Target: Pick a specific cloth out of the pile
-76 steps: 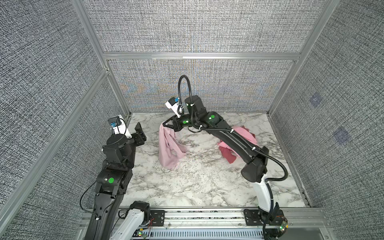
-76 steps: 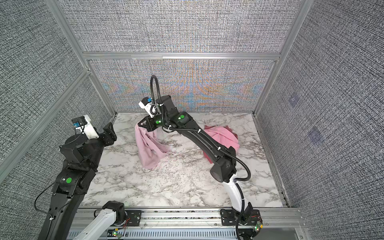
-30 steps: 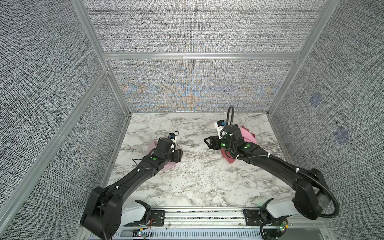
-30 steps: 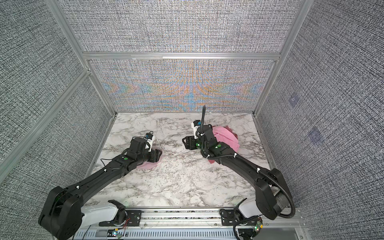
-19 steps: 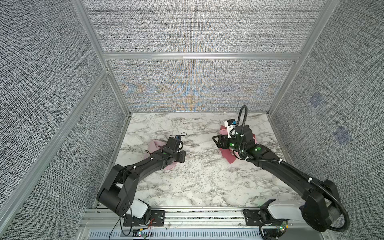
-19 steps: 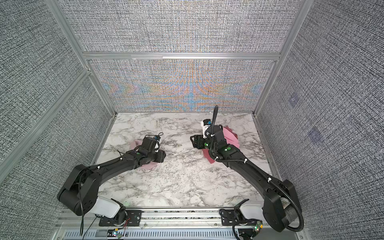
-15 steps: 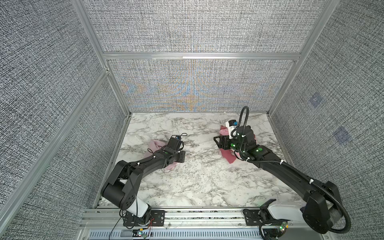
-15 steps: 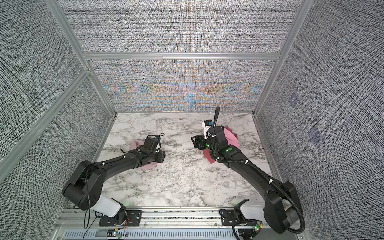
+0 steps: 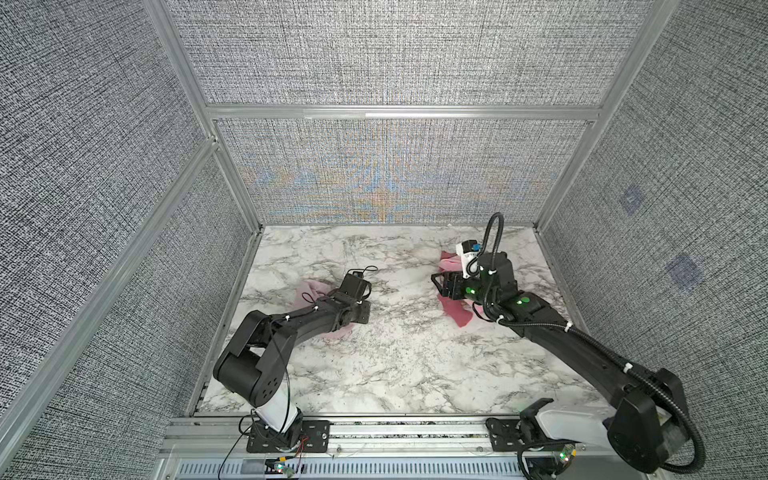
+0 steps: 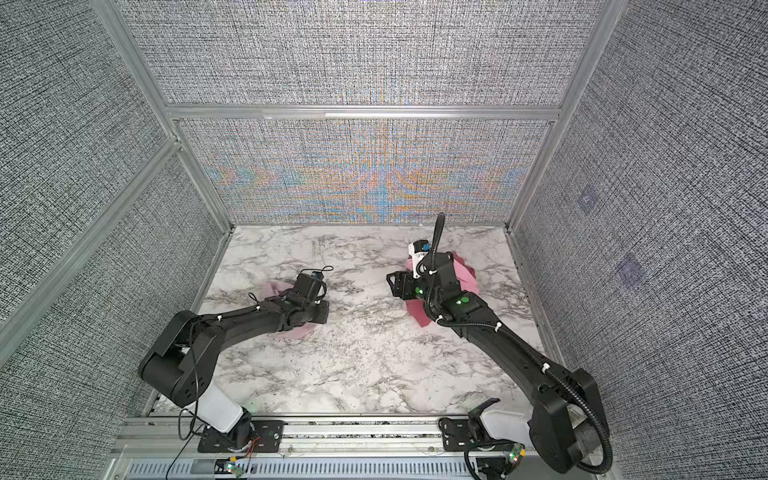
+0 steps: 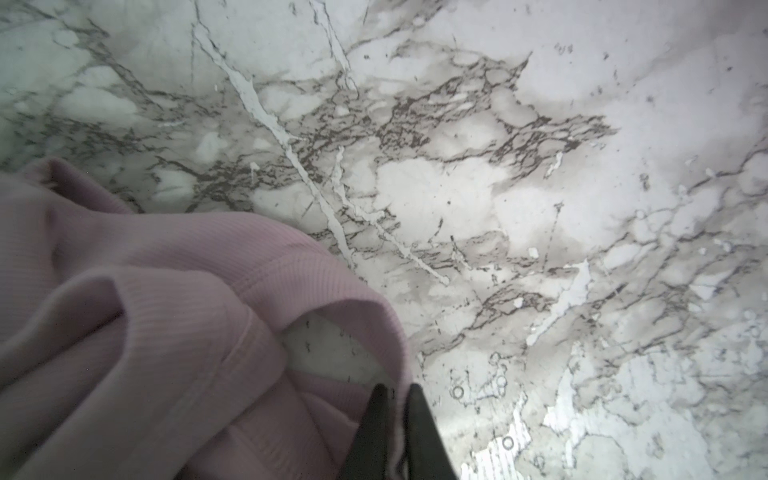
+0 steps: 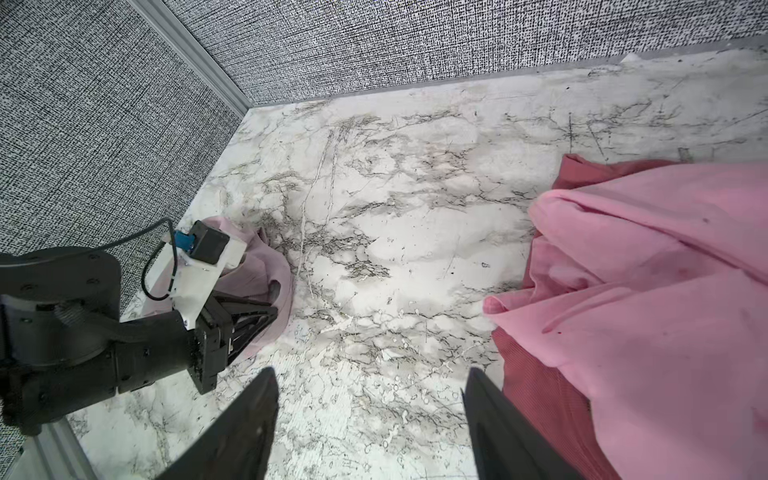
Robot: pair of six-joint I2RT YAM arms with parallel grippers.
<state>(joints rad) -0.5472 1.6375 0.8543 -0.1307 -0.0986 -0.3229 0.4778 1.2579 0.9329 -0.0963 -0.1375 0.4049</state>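
L gripper: jaws together, pinching a hem fold of the cloth, low on the marble table. The cloth lies crumpled at the table's left side, well apart from the pile on the right, so the separating looks done imo. R gripper: jaws wide apart, nothing in them, just beside the pile's bright pink cloth & dark rose cloth. Left to do, prob: lift it clear.

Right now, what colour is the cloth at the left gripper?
Pale dusty mauve-pink cloth, clearest in the left wrist view.
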